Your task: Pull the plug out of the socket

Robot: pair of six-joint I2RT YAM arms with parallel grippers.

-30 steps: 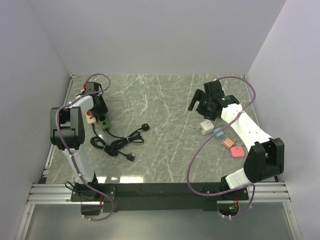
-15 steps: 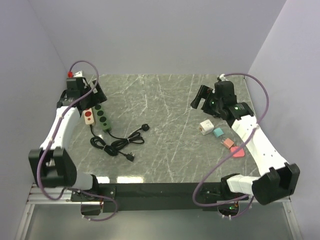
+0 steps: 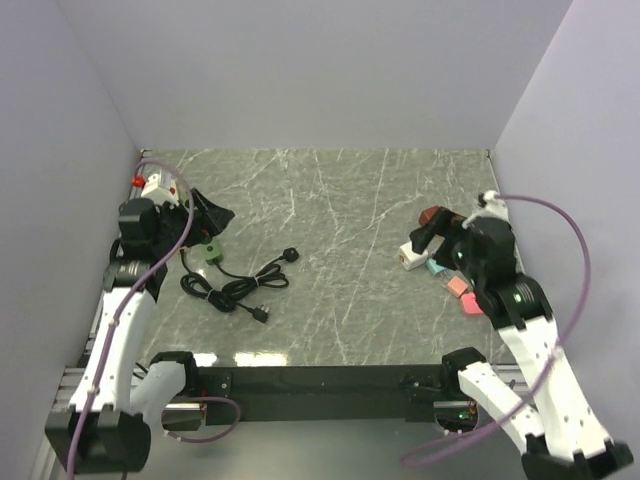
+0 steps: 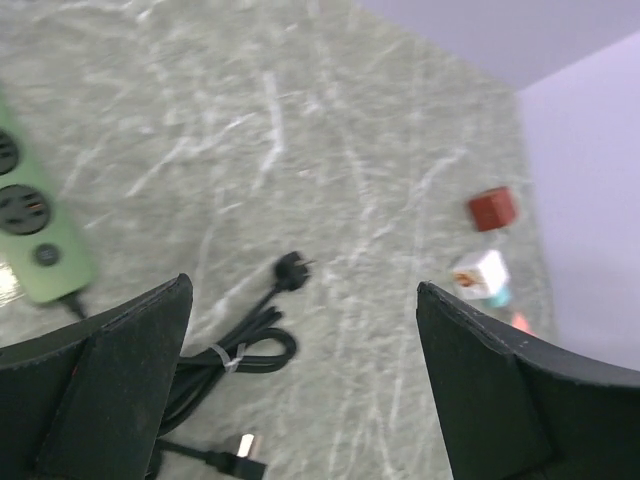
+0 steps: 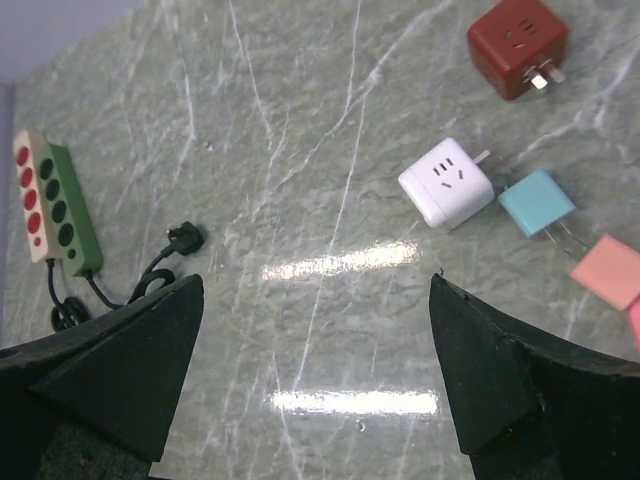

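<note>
A green power strip (image 5: pixel 65 210) lies at the table's left beside a beige strip with red sockets (image 5: pixel 28 190). No plug sits in their visible sockets. It also shows in the left wrist view (image 4: pixel 30 225), and my left arm partly hides it in the top view (image 3: pixel 211 251). A black round plug (image 3: pixel 290 254) on a coiled black cable (image 3: pixel 232 287) lies loose on the marble. My left gripper (image 3: pixel 205 213) hangs open and empty above the strip (image 4: pixel 302 330). My right gripper (image 3: pixel 428 232) is open and empty, high above the right side (image 5: pixel 316 290).
Small cube adapters lie at the right: red (image 5: pixel 517 45), white (image 5: pixel 447 183), teal (image 5: pixel 537 203) and pink (image 5: pixel 610 270). A flat black plug (image 4: pixel 235 450) ends the cable. Walls close the table at the left, back and right.
Both arms have risen. My left gripper is still over the far-left corner by the strips; my right gripper moved back from the far right toward the cubes.
</note>
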